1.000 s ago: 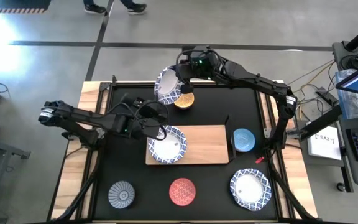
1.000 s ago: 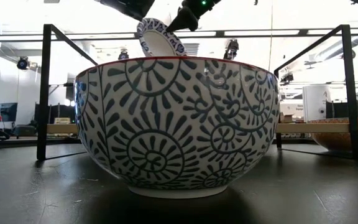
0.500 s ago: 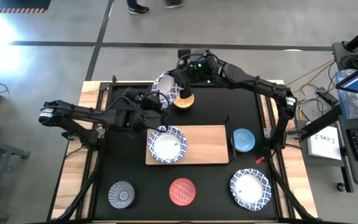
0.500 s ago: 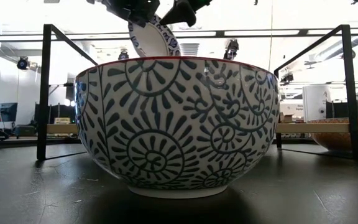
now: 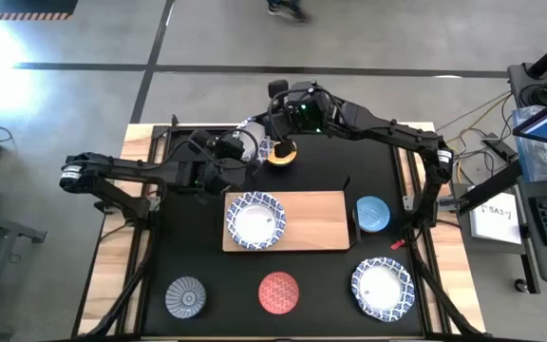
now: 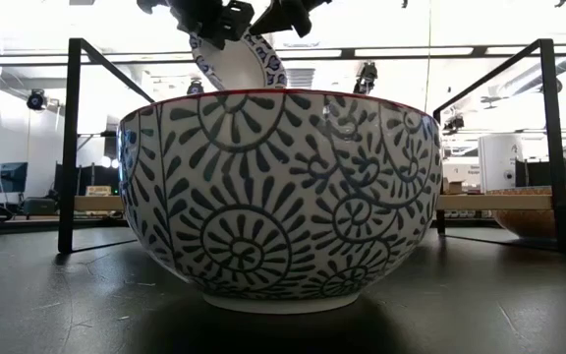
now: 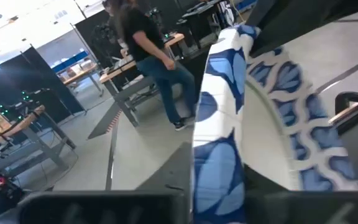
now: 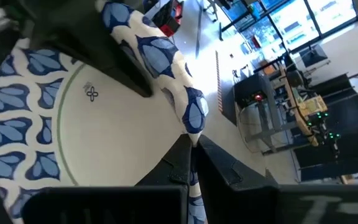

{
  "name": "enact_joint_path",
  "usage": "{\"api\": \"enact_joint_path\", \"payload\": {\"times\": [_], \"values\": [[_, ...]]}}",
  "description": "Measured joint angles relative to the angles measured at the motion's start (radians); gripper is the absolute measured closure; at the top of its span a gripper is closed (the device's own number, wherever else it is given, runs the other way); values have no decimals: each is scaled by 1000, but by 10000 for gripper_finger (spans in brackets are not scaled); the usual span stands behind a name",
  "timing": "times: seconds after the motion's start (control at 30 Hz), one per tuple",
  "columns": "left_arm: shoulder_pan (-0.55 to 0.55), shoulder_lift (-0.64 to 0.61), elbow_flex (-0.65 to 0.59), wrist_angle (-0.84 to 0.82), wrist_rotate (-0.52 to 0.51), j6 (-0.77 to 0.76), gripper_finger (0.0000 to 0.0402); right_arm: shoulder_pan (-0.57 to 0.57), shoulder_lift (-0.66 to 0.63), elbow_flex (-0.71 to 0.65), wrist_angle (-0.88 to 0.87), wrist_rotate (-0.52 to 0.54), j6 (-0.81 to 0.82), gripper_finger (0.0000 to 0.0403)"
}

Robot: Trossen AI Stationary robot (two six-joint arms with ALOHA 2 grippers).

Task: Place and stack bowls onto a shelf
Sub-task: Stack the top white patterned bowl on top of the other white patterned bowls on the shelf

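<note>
We see the right gripper (image 5: 275, 133) pinching the rim of a blue-and-white bowl (image 5: 254, 136), which hangs tilted on edge above the far part of the tabletop (image 5: 193, 249). The left gripper (image 5: 245, 147) sits just beside it on the upper rim of the same bowl, its fingers pressed onto that rim, so both hold it between them. The orange-yellow bowl (image 5: 282, 152) stands just under the right gripper. Nearer us from both grippers lies the shelf (image 5: 321, 221), carrying another blue-and-white bowl (image 5: 254, 220) at its left end. The light blue bowl (image 5: 372, 214) is just off the shelf's right end. Farthest out, along the near edge, stand the grey ribbed bowl (image 5: 186, 295), red patterned bowl (image 5: 278, 292) and a third blue-and-white bowl (image 5: 383, 290).
</note>
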Motion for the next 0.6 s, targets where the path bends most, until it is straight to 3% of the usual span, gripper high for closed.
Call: {"api": "enact_joint_path", "payload": {"times": [0.3,0.6], "values": [[0,0,0,-3,60,0,399,1,-3,1,-71,-4,89,382],[-2,0,0,13,243,-7,400,-3,1,-1,-202,-2,168,288]]}}
